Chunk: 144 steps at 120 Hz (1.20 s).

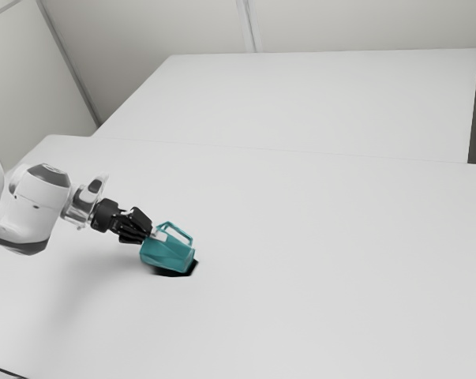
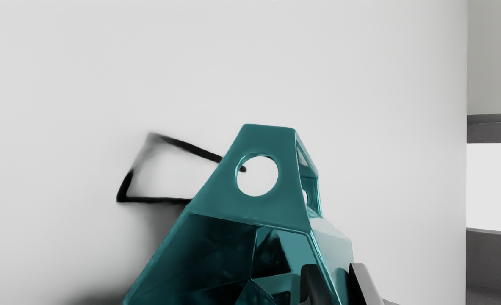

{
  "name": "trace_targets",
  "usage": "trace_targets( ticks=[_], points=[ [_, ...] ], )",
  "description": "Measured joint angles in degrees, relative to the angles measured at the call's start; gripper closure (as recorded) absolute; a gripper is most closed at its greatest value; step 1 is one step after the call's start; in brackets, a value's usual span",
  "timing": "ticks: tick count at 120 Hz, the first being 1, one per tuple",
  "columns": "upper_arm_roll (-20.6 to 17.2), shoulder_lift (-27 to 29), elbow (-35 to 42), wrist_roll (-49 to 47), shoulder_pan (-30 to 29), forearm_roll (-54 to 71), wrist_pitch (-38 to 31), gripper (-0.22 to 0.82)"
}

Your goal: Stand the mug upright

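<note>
Exterior view: the teal mug [image 1: 168,254] was tilted, left of centre in the lower half of the frame, its handle [image 2: 266,139] uppermost, above a dark shadow [image 1: 174,274] on the white table [image 1: 316,276]. The black gripper [image 1: 149,235], at the mug's upper left, was closed on its wall. Wrist view: one finger [image 2: 309,281] stood inside the mouth, the other outside.

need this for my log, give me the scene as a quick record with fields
object: teal mug with angular handle
pose: tipped, not upright; mouth toward the gripper, handle on the upper side
gripper: shut on the mug's wall, one finger inside, one outside
surface: pale table
shadow: dark patch beneath the mug
contact with table: cannot tell
task status: mug not yet upright
</note>
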<state>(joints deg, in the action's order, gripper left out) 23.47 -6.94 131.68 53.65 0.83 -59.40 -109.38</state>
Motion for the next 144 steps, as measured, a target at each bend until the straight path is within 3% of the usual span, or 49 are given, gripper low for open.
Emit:
trace_targets(
  ticks=[66, 120, 144],
  points=[
    [-1.49, 7.11, -0.39, -2.91, 1.47, 3.75, 0.02, 0.78],
    [-5.08, 8.57, -6.00, -16.78, 4.12, 27.85, -3.84, 0.78],
    [-8.80, 7.73, -9.07, -24.23, 3.69, 41.32, -6.79, 0.78]
  ],
)
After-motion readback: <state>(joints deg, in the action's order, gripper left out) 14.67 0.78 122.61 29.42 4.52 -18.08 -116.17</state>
